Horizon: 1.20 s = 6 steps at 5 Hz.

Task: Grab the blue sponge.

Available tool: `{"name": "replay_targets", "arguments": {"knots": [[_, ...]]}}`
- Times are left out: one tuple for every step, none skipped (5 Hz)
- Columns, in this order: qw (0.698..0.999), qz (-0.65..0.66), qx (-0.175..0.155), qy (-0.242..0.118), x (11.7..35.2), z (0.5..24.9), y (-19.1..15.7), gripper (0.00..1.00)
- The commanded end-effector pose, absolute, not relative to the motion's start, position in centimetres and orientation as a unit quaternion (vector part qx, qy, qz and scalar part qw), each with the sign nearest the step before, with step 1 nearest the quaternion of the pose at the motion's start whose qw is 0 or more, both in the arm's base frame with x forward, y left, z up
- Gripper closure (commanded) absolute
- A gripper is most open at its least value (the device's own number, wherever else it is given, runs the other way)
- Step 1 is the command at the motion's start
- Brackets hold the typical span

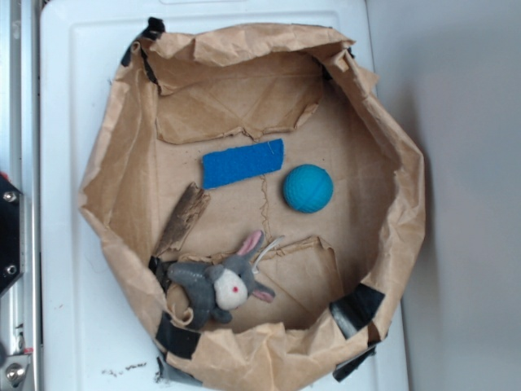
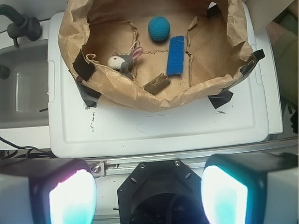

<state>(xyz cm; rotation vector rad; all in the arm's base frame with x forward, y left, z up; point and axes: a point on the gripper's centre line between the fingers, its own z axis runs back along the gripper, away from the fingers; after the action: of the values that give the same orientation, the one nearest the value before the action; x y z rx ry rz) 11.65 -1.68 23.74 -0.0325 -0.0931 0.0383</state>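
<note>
In the exterior view, the sponge (image 1: 242,163) lies flat on the paper floor of the bag (image 1: 114,163), just left of the ball (image 1: 308,188) and far from the bunny (image 1: 220,283). Our end effector does not show here.

In the wrist view, the end effector (image 2: 148,196) is apart and hangs well outside the bag, over the white surface (image 2: 154,126). The sponge (image 2: 176,55) is right of the bunny (image 2: 122,61). We should come down across its short width, clear of the ball (image 2: 159,28).

Royal-blue sponge (image 1: 242,163), teal textured ball (image 1: 308,188), grey bunny toy (image 1: 218,284) with pink ears, brown paper liner (image 1: 391,236), white counter (image 1: 65,106).
</note>
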Motion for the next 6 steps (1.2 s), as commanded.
{"name": "replay_targets", "arguments": {"knots": [[0.999,0.019,-0.016,-0.047,11.6,23.7,-1.7,0.00],[0.997,0.054,-0.037,-0.046,16.6,24.4,-0.4,0.00],[0.995,0.080,-0.025,-0.063,21.5,24.0,1.9,0.00],[0.995,0.080,-0.025,-0.063,21.5,24.0,1.9,0.00],[0.995,0.080,-0.025,-0.063,21.5,24.0,1.9,0.00],[0.996,0.019,0.036,-0.074,21.3,19.1,0.5,0.00]]}}
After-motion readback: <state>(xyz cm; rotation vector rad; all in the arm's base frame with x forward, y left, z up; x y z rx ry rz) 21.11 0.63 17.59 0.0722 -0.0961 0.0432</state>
